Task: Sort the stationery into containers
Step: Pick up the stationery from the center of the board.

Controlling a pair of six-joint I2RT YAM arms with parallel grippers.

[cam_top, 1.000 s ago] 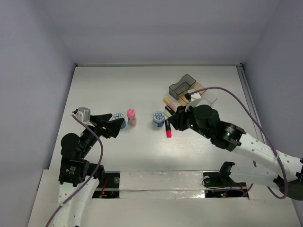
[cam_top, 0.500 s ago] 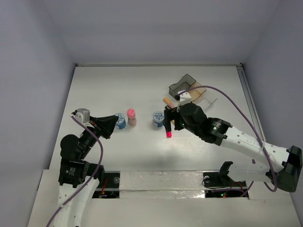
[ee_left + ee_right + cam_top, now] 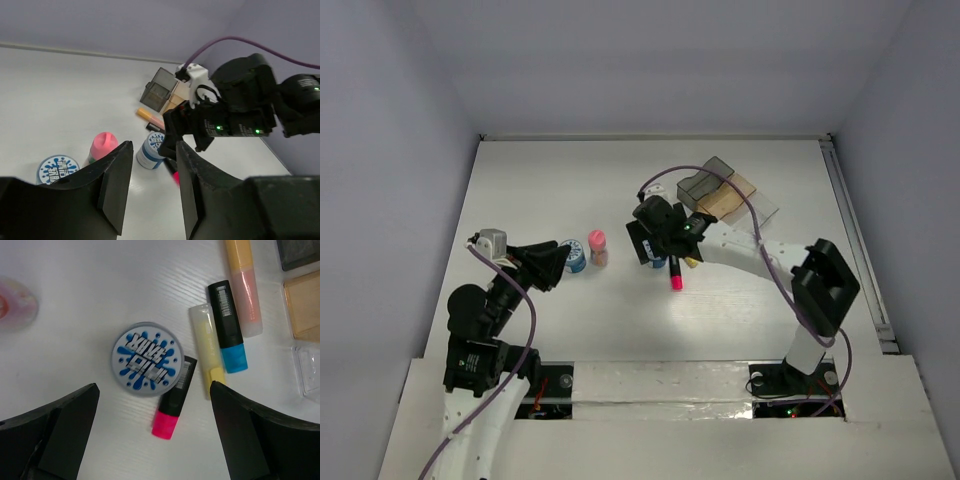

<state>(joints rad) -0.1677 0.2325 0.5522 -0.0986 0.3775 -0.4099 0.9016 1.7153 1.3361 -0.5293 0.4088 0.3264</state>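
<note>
Broad white bench [image 3: 570, 180], matte, with a fine straight grain. Above its middle, right tool [image 3: 154, 387]: blunt black fingers spread wide, gripping nothing, straddling from above a round pot [image 3: 146, 359] with a flat white lid splashed in blue. Near the left edge, left tool [image 3: 152, 170]: black wedge-shaped fingers parted narrowly, empty. Toward the far right, a cluster of boxy open plastic: smoky grey tray [image 3: 705, 180], translucent amber tray [image 3: 730, 197], clear tray [image 3: 760, 210]. Just ahead of the left tool, a second pot [image 3: 576, 262], and beside it a stubby clear bottle [image 3: 598, 247] with a rounded pink cap. Lying flat on the bench, outside the trays, short cylinders: pink-black marker [image 3: 172, 405] touching the round pot, then yellow marker [image 3: 207, 350] and black-blue marker [image 3: 228, 327] side by side, orange marker [image 3: 242, 285] farthest out.
</note>
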